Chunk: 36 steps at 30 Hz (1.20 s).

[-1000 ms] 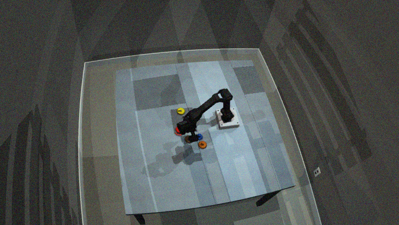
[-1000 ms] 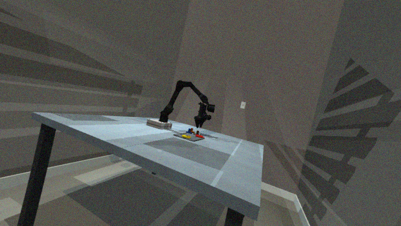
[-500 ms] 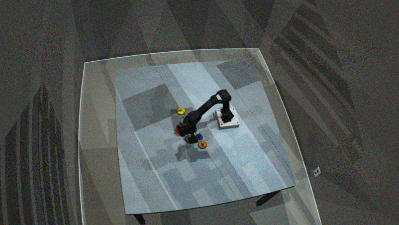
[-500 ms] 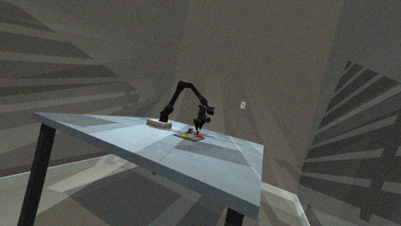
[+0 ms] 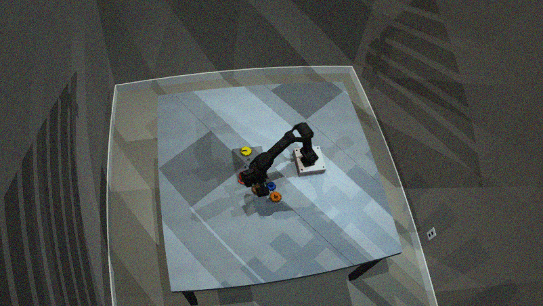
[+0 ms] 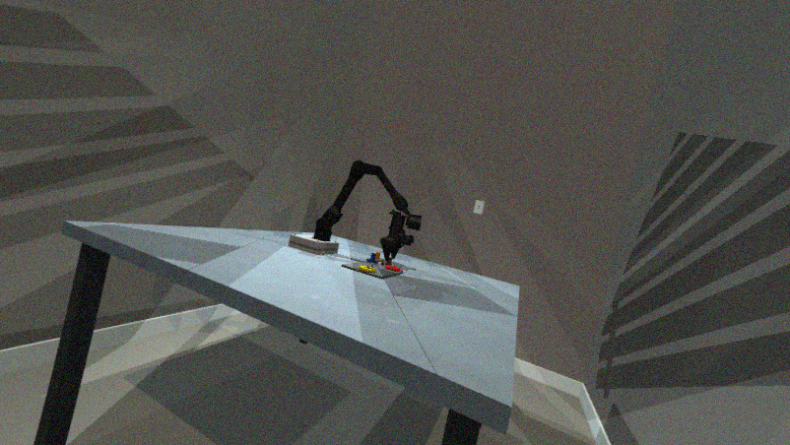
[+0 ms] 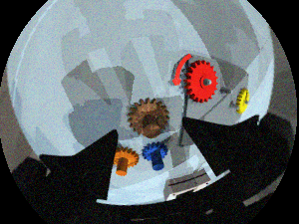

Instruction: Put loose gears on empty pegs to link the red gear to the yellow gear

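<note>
The grey board (image 5: 236, 162) (image 7: 231, 73) carries the red gear (image 5: 240, 178) (image 6: 393, 268) (image 7: 196, 85) and the yellow gear (image 5: 246, 151) (image 6: 365, 268) (image 7: 242, 101) at opposite ends. Small pegs show between them. A brown gear (image 5: 254, 189) (image 7: 142, 114), a blue gear (image 5: 271, 185) (image 6: 371, 258) (image 7: 154, 148) and an orange gear (image 5: 275, 196) (image 6: 378, 257) (image 7: 129, 156) stand on the table beside the board, knobs up. My gripper (image 6: 388, 260) (image 7: 149, 126) is open and empty, pointing down above the brown gear, its fingers to either side in the wrist view. In the top view the hand partly hides the brown and red gears.
The red arrow (image 7: 179, 70) lies beside the red gear. The blue and orange gears stand close to the brown one, on the side toward the arm's pale base (image 5: 312, 169) (image 6: 312, 243) (image 7: 186, 185). The red gear is near the right finger in the wrist view.
</note>
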Motion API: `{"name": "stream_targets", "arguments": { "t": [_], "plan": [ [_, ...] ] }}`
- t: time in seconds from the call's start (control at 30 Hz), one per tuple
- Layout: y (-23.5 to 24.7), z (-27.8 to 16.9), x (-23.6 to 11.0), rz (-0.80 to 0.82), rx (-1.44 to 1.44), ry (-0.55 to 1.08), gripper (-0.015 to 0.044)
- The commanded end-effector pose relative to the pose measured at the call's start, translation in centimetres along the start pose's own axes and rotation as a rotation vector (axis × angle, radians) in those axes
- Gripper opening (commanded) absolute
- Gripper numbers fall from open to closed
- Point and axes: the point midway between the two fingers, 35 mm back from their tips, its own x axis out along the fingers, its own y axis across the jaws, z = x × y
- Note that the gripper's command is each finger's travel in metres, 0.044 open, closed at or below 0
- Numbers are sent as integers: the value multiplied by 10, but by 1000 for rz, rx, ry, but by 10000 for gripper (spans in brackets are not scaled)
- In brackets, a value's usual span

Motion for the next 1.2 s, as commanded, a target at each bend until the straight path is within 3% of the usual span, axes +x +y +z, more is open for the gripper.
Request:
{"name": "stream_targets", "arguments": {
  "t": [0.0,0.43,0.67,1.17],
  "plan": [
    [-1,-1,2,-5,6,1,387],
    [-1,-1,2,-5,6,1,46],
    [-1,-1,2,-5,6,1,0],
    [-1,12,-17,-17,-36,-30,0]
  ]
}}
